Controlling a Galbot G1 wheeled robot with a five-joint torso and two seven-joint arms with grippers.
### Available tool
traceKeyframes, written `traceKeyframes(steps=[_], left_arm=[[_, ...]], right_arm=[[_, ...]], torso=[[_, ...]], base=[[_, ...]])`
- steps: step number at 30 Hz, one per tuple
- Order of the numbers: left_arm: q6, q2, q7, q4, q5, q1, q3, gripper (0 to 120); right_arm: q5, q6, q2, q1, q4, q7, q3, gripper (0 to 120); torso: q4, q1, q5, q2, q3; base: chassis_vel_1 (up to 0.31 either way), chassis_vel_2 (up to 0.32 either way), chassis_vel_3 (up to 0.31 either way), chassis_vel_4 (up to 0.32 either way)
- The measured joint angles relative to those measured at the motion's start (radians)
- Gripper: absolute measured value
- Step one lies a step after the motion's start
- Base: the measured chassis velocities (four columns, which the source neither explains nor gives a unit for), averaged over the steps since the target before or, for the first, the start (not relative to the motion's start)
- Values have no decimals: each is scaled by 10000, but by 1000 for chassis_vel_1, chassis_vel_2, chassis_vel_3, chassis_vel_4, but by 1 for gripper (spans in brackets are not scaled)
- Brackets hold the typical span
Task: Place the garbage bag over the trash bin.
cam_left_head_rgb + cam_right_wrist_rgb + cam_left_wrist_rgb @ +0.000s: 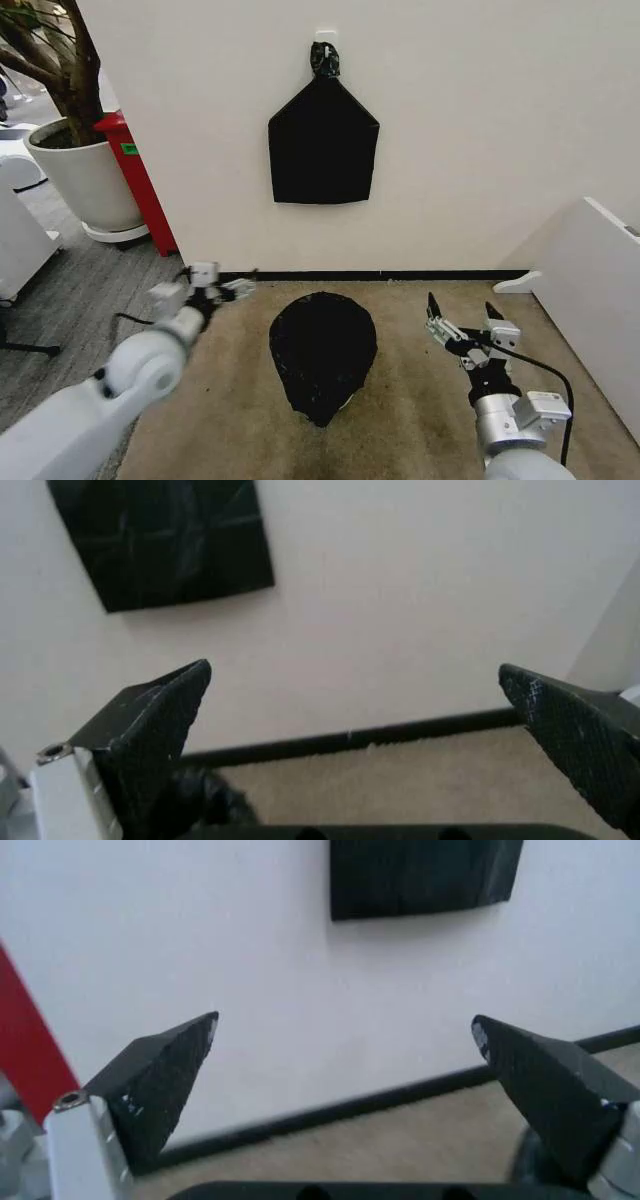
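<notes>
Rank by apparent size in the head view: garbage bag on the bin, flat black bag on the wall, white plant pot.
1. Flat black bag and garbage bag: look alike, not ranked.
2. Plant pot: smaller.

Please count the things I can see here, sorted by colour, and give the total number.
Black: 2, the garbage bag on the floor and the flat bag on the wall.
White: 2, the plant pot and the trash bin, just peeking out.
Red: 1, the cabinet.
Total: 5.
</notes>
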Motion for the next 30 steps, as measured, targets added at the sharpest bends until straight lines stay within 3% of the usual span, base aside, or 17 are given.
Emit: traceKeyframes(steps=[4, 5, 8, 12, 13, 16, 20, 30], left_arm=[[-660, -616, 779, -535, 637, 2510, -2293, 100], [-660, -616, 779, -535, 637, 2510, -2293, 100], [-1068, -1792, 1120, -1310, 1354, 4675, -4095, 100], [-1257, -3330, 1558, -2484, 1778, 6489, -5515, 100], [-1257, -3330, 1558, -2484, 1778, 6489, -5515, 100], [-1622, -4713, 2008, -3256, 2118, 7974, -6317, 100], [-1804, -5668, 2126, -3692, 2206, 8548, -6475, 100], [-1504, -5699, 1974, -3822, 2278, 8345, -6282, 100]], right_arm=[[-571, 319, 351, -397, -230, -345, -125, 100], [-571, 319, 351, -397, -230, -345, -125, 100], [-1110, 934, 724, -1145, -216, -861, 77, 100], [-1907, 1844, 1414, -2086, 45, -1638, 426, 100], [-1907, 1844, 1414, -2086, 45, -1638, 426, 100], [-2360, 2531, 1813, -2846, 331, -1982, 542, 100], [-2437, 2905, 1795, -3398, 439, -2062, 372, 100], [-2503, 2778, 1786, -3297, 466, -1900, 178, 100]], torso=[[-7, 0, 0, 0, 0], [-7, 0, 0, 0, 0], [1, 0, -3, 0, -1], [-8, 0, 4, 1, -1], [-8, 0, 4, 1, -1], [2, -2, 8, 1, -2], [-2, -1, 6, 2, 0], [-5, 0, 4, 1, 1]], base=[[0, 0, 0, 0], [0, 0, 0, 0], [0, 0, 0, 0], [0, 0, 0, 0], [0, 0, 0, 0], [0, 0, 0, 0], [0, 0, 0, 0], [0, 0, 0, 0]])
